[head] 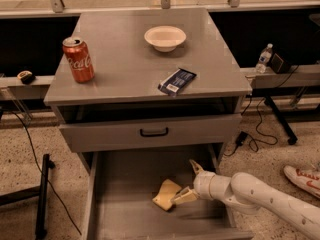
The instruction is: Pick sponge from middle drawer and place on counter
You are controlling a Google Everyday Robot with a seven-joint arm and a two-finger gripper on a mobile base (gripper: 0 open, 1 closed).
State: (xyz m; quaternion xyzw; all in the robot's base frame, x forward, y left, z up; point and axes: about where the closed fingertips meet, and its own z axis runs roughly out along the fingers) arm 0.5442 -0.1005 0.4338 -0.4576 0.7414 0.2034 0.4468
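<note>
Since the grey cabinet is seen from above, its smooth, slightly glossy grey rectangular counter (125,74) takes up most of the upper half of the view. Below it, at 6 o'clock, the wide grey metal middle drawer (125,184) stands pulled out, its flat floor and low side walls exposed. A white, rounded robot arm (260,196) reaches into that drawer from 4 o'clock. Between counter and open drawer sits a closed grey drawer front with a black handle (154,132).

On the counter, a shallow white round bowl (165,37) rests near 12 o'clock, a red soda can (78,59) stands upright at 9 o'clock, and a flat dark blue packet (177,81) lies close to the front edge at 5 o'clock.

The pale yellow foam sponge (165,195) lies on the drawer floor, near the floor's middle. At its 3 o'clock is the two-finger gripper (189,182), low inside the drawer with its yellowish fingers spread wide apart: one points to 12 o'clock, and the other seems to touch the sponge's right edge, though contact is hard to confirm. The sponge is not between the fingers.
</note>
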